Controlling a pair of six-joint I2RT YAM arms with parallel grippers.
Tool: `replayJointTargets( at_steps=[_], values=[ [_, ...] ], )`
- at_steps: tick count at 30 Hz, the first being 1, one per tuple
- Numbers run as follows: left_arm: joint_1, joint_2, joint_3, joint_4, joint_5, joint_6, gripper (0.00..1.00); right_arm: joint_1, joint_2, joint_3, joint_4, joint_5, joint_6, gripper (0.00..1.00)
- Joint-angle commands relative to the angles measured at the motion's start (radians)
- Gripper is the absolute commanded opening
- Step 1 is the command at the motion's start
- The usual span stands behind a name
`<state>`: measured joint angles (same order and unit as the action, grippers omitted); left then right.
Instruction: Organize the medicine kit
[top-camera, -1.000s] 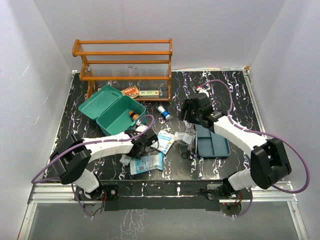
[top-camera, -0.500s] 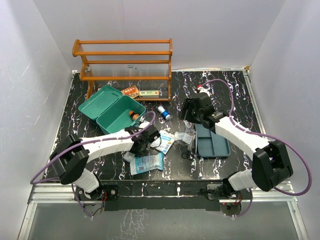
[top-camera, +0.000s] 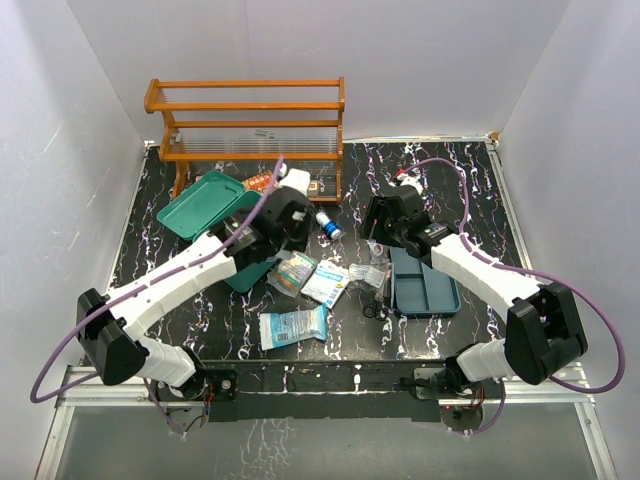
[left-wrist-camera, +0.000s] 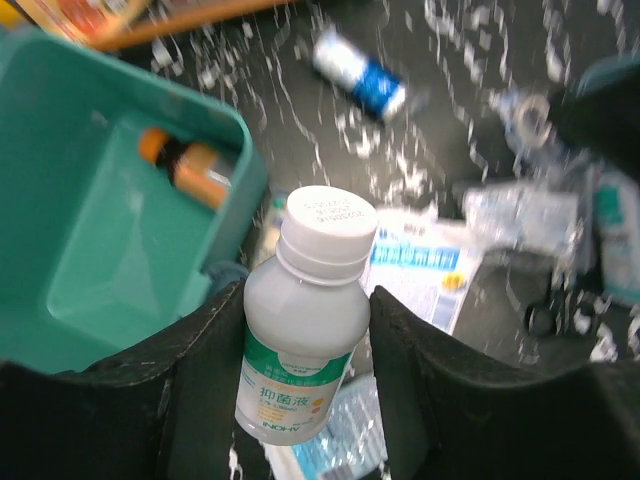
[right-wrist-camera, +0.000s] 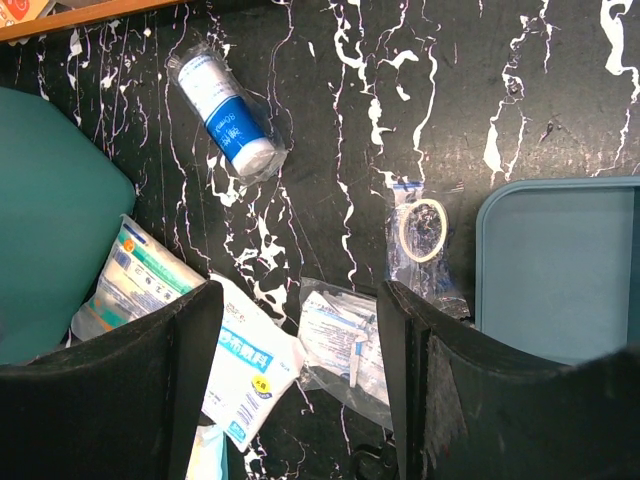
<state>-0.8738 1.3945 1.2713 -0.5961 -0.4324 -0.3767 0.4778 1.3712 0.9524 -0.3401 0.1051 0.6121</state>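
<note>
The medicine kit (left-wrist-camera: 95, 270) lies open on the black marbled table (top-camera: 450, 170), just left of and below the left gripper (left-wrist-camera: 305, 300); its rounded corner shows beside that gripper's left finger. A small brown bottle with an orange cap (left-wrist-camera: 185, 165) lies inside the kit, up and to the left of the gripper. From above, the kit's lid (top-camera: 195, 205) spreads out on the gripper's left, and the arm covers part of the box.

The left gripper is clamped on a white bottle (left-wrist-camera: 300, 330) with a green label and a white screw cap; one finger presses each side of its body, and the cap points away from the wrist. Beyond the cap lies a blue-and-white roll (left-wrist-camera: 355, 78) in clear wrap; right of the bottle a white-and-blue sachet (left-wrist-camera: 420, 270) lies flat.

The right gripper (right-wrist-camera: 298, 300) has its fingers wide apart with nothing between them. The insert tray (right-wrist-camera: 555, 270) lies flat to its right, apart from the kit; a clear bag holding a ring (right-wrist-camera: 420, 235) lies just left of the tray; a green-striped packet (right-wrist-camera: 135, 280) lies by the gripper's left finger, against the kit's edge. The orange wooden rack (top-camera: 250, 125) stands beyond the kit at the far side of the table.
</note>
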Motion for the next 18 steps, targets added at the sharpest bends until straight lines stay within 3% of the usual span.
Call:
replayJointTargets(
  at_steps=[1,7,15,18],
  values=[
    [0.082,-0.031,0.121,0.054,-0.012,0.04,0.34,0.003,-0.029,0.019,0.024,0.037,0.008,0.6],
    [0.207,-0.076,0.135,0.098,-0.019,-0.117,0.33,0.003,-0.008,0.047,0.011,0.06,-0.003,0.61],
    [0.352,-0.193,-0.057,0.139,-0.046,-0.551,0.34,0.004,0.064,0.149,-0.058,0.032,-0.018,0.61],
    [0.389,-0.213,-0.129,0.178,-0.037,-0.645,0.35,0.003,0.087,0.172,-0.089,0.033,-0.025,0.6]
  ],
)
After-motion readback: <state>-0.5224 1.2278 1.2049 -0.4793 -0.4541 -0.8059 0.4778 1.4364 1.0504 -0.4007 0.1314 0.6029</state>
